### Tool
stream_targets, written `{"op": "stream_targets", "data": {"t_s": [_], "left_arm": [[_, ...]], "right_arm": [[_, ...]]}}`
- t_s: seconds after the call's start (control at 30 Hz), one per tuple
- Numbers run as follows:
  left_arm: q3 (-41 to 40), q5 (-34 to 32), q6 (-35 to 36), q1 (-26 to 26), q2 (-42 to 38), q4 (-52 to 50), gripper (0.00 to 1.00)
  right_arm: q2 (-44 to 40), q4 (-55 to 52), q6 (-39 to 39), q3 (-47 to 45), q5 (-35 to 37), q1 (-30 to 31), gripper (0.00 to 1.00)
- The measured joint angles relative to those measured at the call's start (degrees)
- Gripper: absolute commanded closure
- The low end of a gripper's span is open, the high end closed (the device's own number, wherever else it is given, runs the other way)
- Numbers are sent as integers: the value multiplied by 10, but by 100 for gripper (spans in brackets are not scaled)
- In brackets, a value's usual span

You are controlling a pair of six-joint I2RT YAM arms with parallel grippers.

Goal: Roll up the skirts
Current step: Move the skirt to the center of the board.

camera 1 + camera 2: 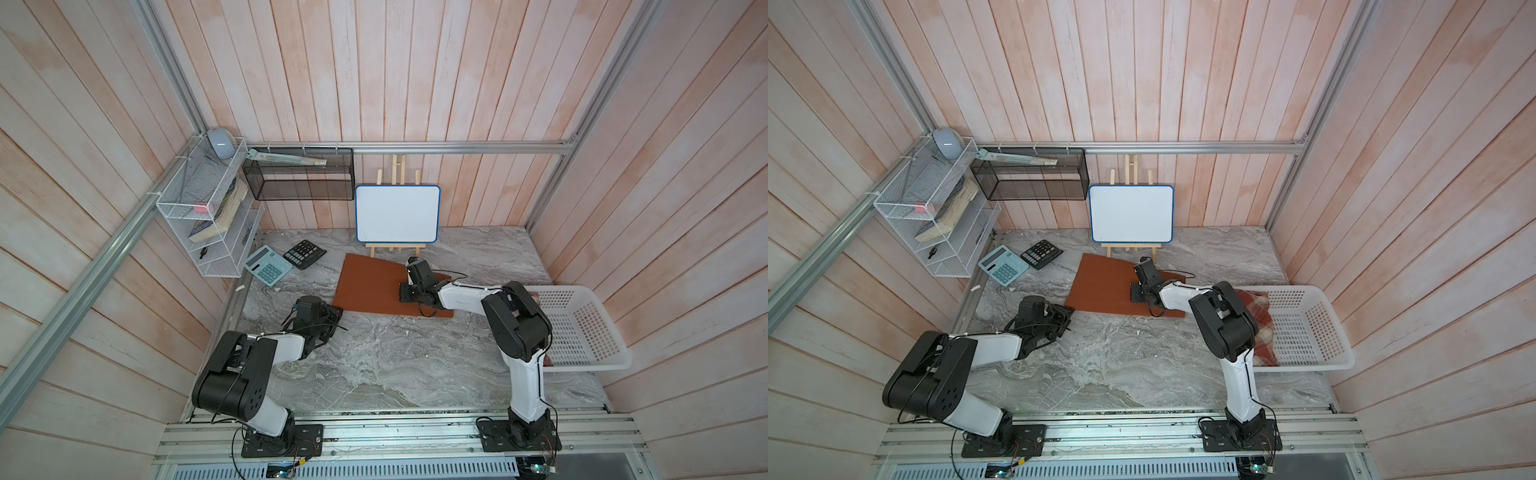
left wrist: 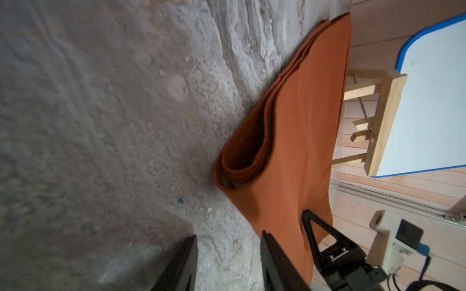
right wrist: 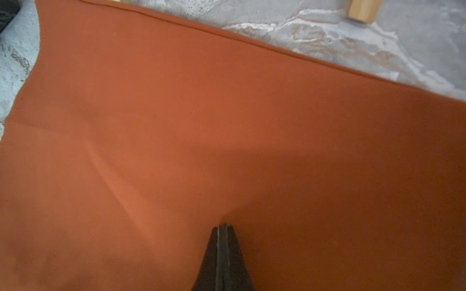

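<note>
The rust-orange skirt (image 1: 374, 286) lies flat on the marble table in both top views, its hem layers gaping open at the near left corner (image 2: 242, 156). My left gripper (image 2: 228, 234) is open beside that corner (image 1: 338, 316), with only bare table between its fingers. My right gripper (image 3: 223, 224) is shut, its tip pressed down onto the middle of the orange skirt (image 1: 405, 296). The plaid skirt (image 1: 1260, 316) lies bunched in the white basket, partly hidden by my right arm.
The white lattice basket (image 1: 582, 328) stands at the right edge. A whiteboard on a wooden easel (image 1: 397, 214) is just behind the skirt. A teal calculator (image 1: 268, 266) and a black calculator (image 1: 304, 253) lie at the back left, under wire wall racks (image 1: 208, 216).
</note>
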Motion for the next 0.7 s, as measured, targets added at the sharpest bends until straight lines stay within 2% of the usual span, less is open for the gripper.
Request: {"op": "stream_targets", "data": {"t_s": [0.3,0.33,0.4,0.47,0.6,0.7], "left_arm": [[27,-25,-11,0,55,57,57],[33,-25,-11,0,62,60,60],[40,-25,-15,0,71,63,79],[40,-27,-14,0,79,61,91],[36,-32,-8,-1,82,60,100],[33,-38,-2,-2,76,60,100]], "right_arm": [[-11,-1,-2,-13,-13,0,100],[-13,-2,-2,-16,-13,0,100],[-17,-3,-2,-20,-15,0,100],[-21,-3,-2,-24,-17,0,100],[-25,-3,-1,-29,-19,1,100],[-25,-3,0,-29,-24,2,100]]}}
